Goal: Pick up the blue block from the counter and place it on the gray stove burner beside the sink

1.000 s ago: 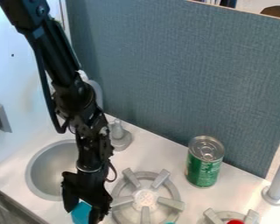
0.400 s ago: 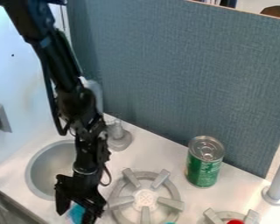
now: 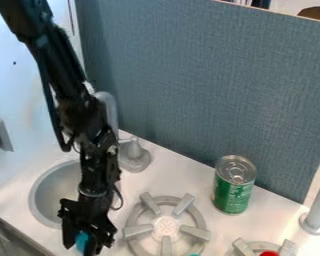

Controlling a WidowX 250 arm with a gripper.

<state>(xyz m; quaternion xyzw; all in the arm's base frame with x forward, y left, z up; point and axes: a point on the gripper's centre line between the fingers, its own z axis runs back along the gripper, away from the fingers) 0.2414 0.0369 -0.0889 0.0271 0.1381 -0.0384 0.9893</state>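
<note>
Where black hand (image 3: pixel 80 247) hangs near round sink (image 3: pixel 50 195), bright blue thing (image 3: pixel 81 240) shows at its tip, partly hidden, shape unclear; can't tell if pinched

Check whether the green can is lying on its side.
No, the can stands upright on the counter, its round metal top facing up.

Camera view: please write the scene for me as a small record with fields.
Gripper: near the bottom edge, beside the sink
Between fingers of gripper: blue thing, partly hidden
Right of gripper: burner
Can: green, upright, by the panel
Lower right corner: second burner, red thing
</note>
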